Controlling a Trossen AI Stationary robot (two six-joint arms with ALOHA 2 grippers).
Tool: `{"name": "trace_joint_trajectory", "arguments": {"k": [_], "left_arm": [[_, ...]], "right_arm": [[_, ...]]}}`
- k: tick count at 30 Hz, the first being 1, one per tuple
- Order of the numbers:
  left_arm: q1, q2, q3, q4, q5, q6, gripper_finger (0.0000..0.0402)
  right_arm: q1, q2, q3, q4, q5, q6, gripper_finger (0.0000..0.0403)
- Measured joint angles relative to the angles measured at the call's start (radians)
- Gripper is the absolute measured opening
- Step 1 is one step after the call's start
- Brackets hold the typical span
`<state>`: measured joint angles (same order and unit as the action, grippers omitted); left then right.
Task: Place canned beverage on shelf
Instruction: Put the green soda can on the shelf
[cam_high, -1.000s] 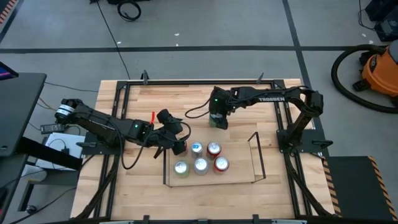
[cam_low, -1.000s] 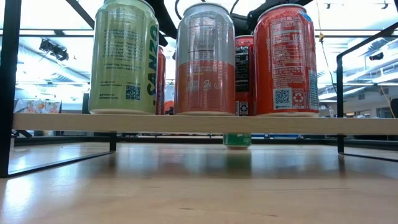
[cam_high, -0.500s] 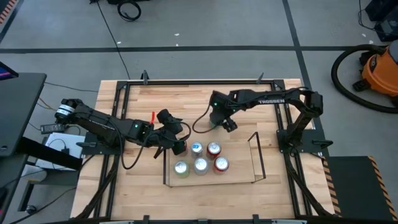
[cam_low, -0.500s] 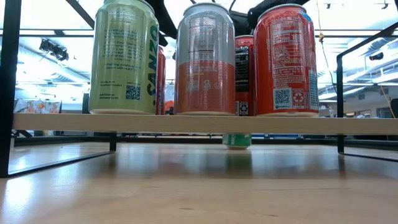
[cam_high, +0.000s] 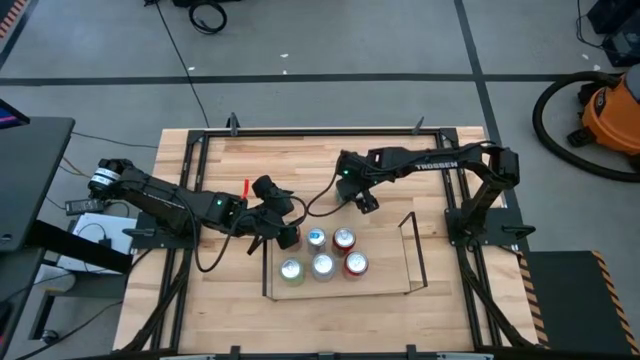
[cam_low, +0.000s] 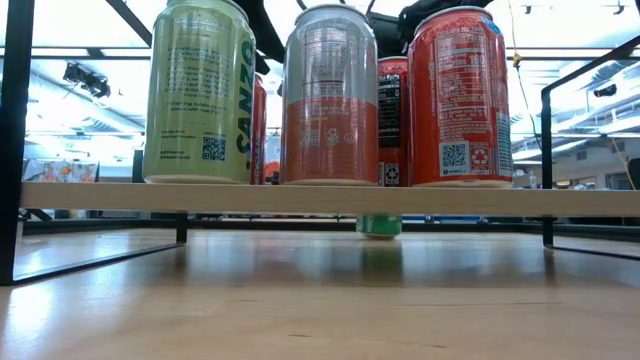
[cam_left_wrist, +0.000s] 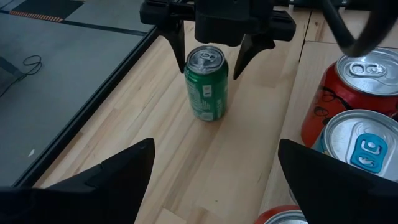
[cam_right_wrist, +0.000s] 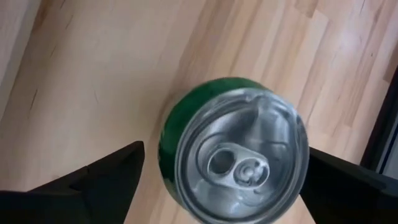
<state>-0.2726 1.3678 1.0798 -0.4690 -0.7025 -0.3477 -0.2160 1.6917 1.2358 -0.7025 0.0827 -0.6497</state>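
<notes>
Jaws of both grippers stand apart, and neither is clamped on anything.

Nearest the table's front edge, the shelf sits low on the table, a thin black rod frame with a pale wood floor. In the low view its floor carries a front row of three upright cans: a lime can, a silver-and-orange can and a red can. Further red cans show partly behind them. From above, five can tops are grouped in the shelf's left two thirds; its right third is bare wood.

At the shelf's back left corner, the left gripper hangs just beside the rear cans. Its fingers are spread wide with bare table between them.

Farther back, beyond the shelf's rear edge, a green can stands upright on the table, outside the shelf. Seen under the shelf floor in the low view, its base rests on the wood. The right gripper is directly over this can. Its fingers flank the can top on either side, clear of it; the left wrist view shows a gap at each side.

Beyond the table, an orange vacuum stands on the grey floor.
</notes>
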Motion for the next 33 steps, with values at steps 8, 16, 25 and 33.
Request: {"name": "trace_joint_trajectory", "arguments": {"k": [8, 16, 25, 33], "left_arm": [[0.0, 0.0, 0.0, 0.0, 0.0, 0.0, 0.0352], [0.0, 0.0, 0.0, 0.0, 0.0, 0.0, 0.0352], [0.0, 0.0, 0.0, 0.0, 0.0, 0.0, 0.0352], [0.0, 0.0, 0.0, 0.0, 0.0, 0.0, 0.0352]], "right_arm": [[0.015, 0.0, 0.047, -0.024, 0.003, 0.004, 0.0398], [0.031, 0.0, 0.14, -0.07, -0.002, 0.069, 0.0399], [0.043, -0.001, 0.236, -0.176, -0.002, 0.295, 0.0398], [0.001, -0.007, 0.208, -0.197, -0.102, 0.395, 0.0398]]}}
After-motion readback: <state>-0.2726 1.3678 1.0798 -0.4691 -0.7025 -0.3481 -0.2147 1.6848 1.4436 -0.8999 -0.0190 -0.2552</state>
